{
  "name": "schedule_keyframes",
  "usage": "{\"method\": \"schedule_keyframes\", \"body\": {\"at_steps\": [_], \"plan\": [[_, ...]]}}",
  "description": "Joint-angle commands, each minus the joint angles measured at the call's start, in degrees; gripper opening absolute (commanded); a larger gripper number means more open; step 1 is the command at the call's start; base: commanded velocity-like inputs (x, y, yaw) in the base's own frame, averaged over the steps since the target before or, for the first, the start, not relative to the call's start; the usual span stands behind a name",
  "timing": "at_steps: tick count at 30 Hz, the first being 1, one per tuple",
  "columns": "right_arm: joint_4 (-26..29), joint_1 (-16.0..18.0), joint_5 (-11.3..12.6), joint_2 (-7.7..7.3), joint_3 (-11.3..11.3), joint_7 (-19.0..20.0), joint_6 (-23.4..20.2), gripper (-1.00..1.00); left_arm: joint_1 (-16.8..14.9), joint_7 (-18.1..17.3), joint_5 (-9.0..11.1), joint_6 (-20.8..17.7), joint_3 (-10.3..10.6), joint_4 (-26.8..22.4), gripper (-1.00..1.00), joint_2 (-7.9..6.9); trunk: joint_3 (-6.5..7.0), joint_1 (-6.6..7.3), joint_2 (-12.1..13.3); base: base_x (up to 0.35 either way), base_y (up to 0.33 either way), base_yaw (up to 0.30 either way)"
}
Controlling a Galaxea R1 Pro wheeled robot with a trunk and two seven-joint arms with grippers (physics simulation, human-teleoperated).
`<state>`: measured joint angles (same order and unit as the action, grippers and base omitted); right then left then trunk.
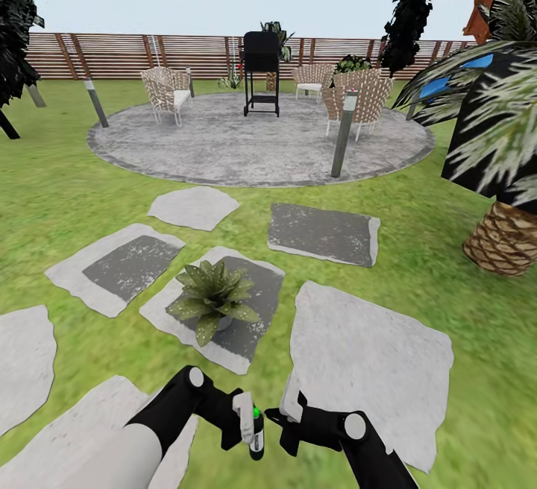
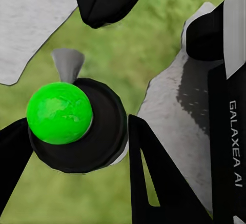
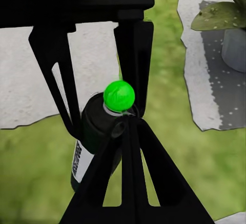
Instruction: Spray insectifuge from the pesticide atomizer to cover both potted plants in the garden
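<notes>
I have the pesticide atomizer [image 1: 256, 433] in my left gripper [image 1: 248, 426], the fingers clamped on its dark body, with its green-topped head uppermost. In the left wrist view that green cap [image 2: 59, 113] sits between my two dark fingers. My right gripper [image 1: 286, 420] is just beside the bottle on its other side; in the right wrist view its fingers are shut together, their tips beside the bottle's top, but I cannot tell whether they press on it or are merely next to it.

I judge the pick-up to be done, and the spraying step not yet begun. One potted plant [image 1: 213, 297] stands ahead of me on a grey stepping stone [image 1: 246, 340], near that stone's middle, well apart from the bottle. Its pot [image 3: 234, 48] is pale grey and holds only the rosette of leaves; the soil is hidden beneath them.

Next I probably need to carry the nozzle nearer to the plant and aim it down over the leaves, then work the trigger. I see only one plant clearly in a pot from here; the second must be found afterwards
</notes>
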<state>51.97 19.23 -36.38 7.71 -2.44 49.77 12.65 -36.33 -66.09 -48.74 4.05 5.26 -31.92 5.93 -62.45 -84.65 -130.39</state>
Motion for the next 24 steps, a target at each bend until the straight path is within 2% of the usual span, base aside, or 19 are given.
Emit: {"method": "schedule_keyframes", "body": {"at_steps": [1, 9, 21, 24], "plan": [[0.07, 0.02, -0.54, 0.03, 0.07, 0.06, 0.35, -1.0, 0.03, -0.09, -0.39, 0.43, -0.05, -0.07, -1.0, 0.11, -0.05, 0.01, -0.02, 0.0, 0.0, 0.0], [0.14, 0.02, -0.54, 0.03, 0.07, 0.06, 0.35, -1.0, 0.24, -0.09, -0.3, 0.43, -0.06, -0.06, -1.0, 0.74, -0.05, 0.01, -0.02, 0.0, 0.0, 0.0], [0.15, 0.02, -0.54, 0.03, 0.07, 0.06, 0.37, -1.0, 0.21, -0.09, -0.3, 0.43, -0.01, -0.05, -1.0, 0.65, -0.05, 0.01, -0.02, 0.0, 0.0, 0.0], [0.15, 0.02, -0.54, 0.03, 0.07, 0.06, 0.36, -1.0, 0.28, -0.09, -0.37, 0.43, 0.08, 0.54, -1.0, 0.25, -0.05, 0.01, -0.02, 0.0, 0.0, 0.0]]}}
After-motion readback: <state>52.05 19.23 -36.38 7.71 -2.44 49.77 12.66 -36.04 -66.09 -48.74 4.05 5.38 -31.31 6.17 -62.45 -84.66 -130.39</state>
